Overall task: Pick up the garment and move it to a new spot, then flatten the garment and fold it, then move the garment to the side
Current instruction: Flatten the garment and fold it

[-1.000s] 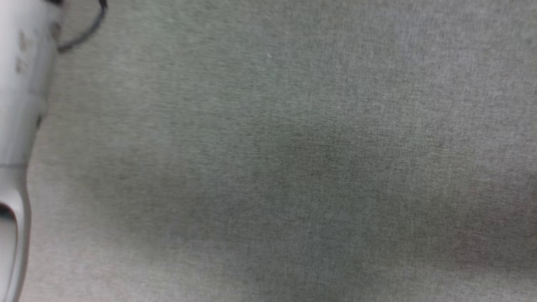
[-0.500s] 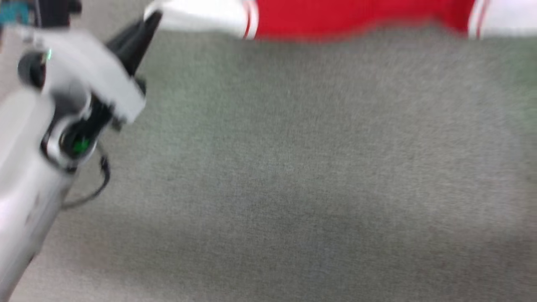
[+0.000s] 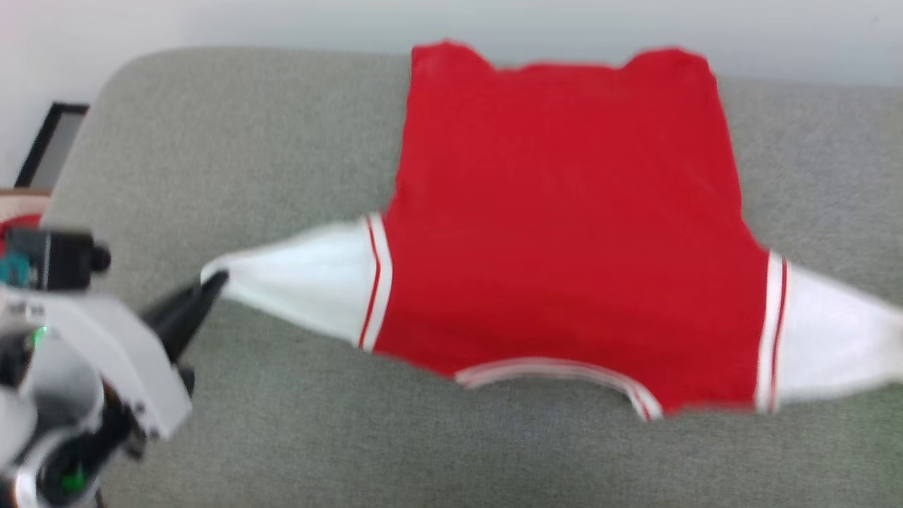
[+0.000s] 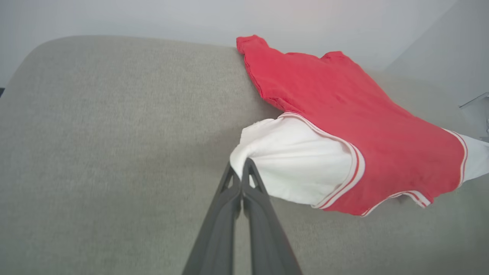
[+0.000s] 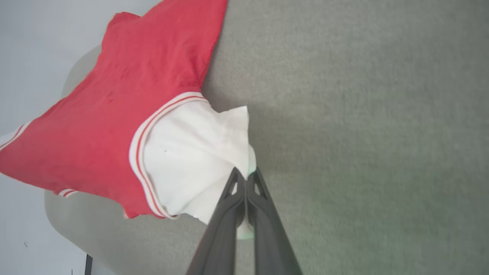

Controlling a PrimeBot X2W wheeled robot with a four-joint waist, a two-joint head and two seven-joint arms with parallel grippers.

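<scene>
The garment [image 3: 564,233] is a bright red shirt with white sleeves and striped trim, stretched out between both sleeves over the grey padded surface [image 3: 211,141], its hem toward the far edge. My left gripper [image 3: 211,282] is shut on the tip of the left white sleeve [image 3: 303,282]. In the left wrist view the left gripper [image 4: 240,170] pinches that sleeve's corner, the garment [image 4: 344,126] rising from it. In the right wrist view my right gripper [image 5: 246,175] is shut on the other white sleeve of the garment [image 5: 114,114].
A pale wall [image 3: 423,21] runs behind the surface's far edge. A dark-framed object [image 3: 53,141] and something red [image 3: 17,222] sit past the rounded left corner. Bare grey padding lies left of and in front of the garment.
The head camera has swung upward: the view went from bare grey surface to the whole garment. The left gripper stays shut on the sleeve tip.
</scene>
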